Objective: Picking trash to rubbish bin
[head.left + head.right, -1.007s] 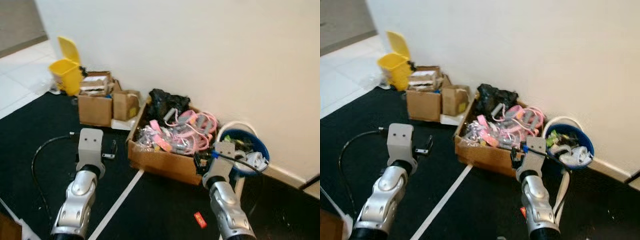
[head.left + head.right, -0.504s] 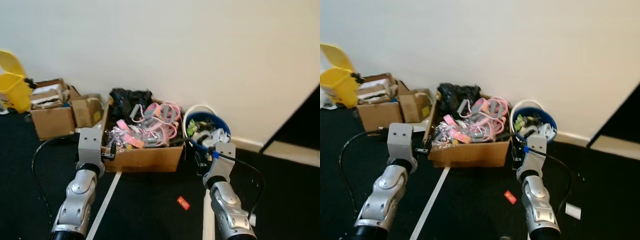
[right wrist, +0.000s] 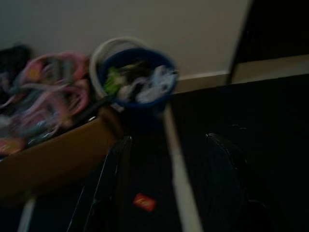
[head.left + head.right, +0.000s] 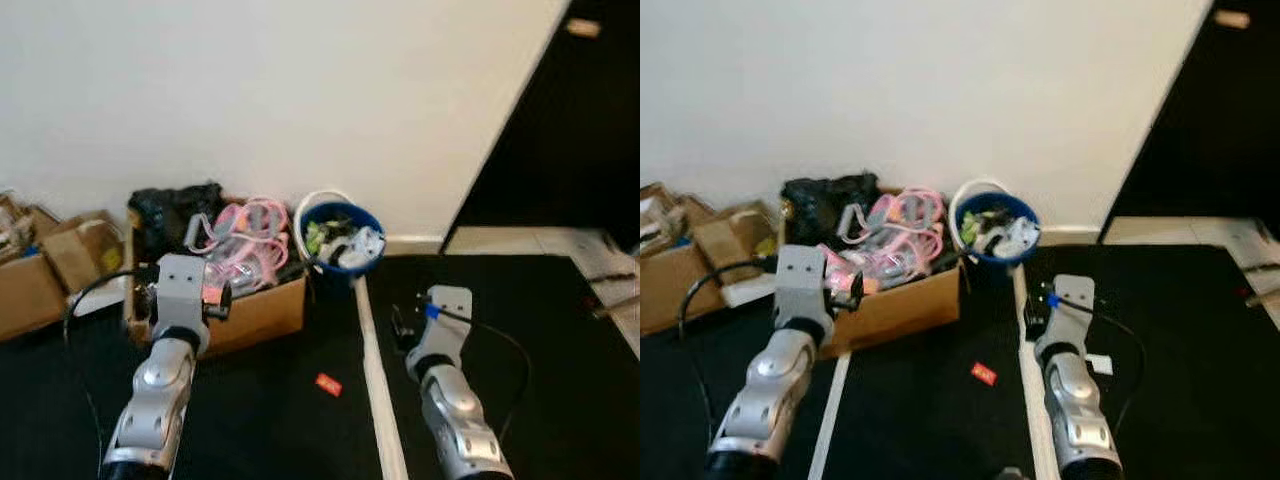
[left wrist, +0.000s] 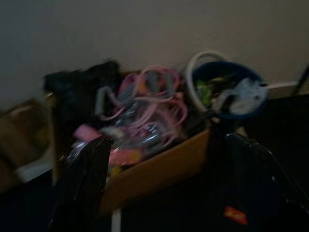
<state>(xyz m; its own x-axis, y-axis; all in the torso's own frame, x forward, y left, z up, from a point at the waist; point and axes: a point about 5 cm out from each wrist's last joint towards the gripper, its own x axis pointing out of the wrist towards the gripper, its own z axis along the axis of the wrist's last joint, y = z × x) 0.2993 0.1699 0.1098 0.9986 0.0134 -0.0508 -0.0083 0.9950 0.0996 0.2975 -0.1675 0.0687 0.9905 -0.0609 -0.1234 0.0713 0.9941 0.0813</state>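
Right gripper [image 3: 164, 193]: fingers spread apart, nothing between them, held low and forward over the black floor [image 4: 560, 340]. Its wrist view looks straight along the fingers, and a small red scrap [image 3: 144, 202] lies on the floor in the gap between them, slightly toward the robot's left.

Left gripper [image 5: 164, 193]: fingers also parted and empty, held up in front of the open cardboard box [image 4: 262, 312] stuffed with pink and grey items. In its wrist view the same red scrap sits off to the side, beside one finger, just inside the gap.

From the head views, the red scrap [image 4: 328, 384] lies flat on the floor between the two arms, just left of the white floor line [image 4: 372, 370] and ahead of both forearms. Its long axis runs slanted, roughly across the robot's line of sight. Judgement: the right arm is the better lined up, reaching slightly inward and down.

Blue rubbish bin [image 4: 340, 222]: stands against the wall, just beside the box's right end, already holding white and green rubbish. It is beyond the scrap, nearly straight ahead of it.
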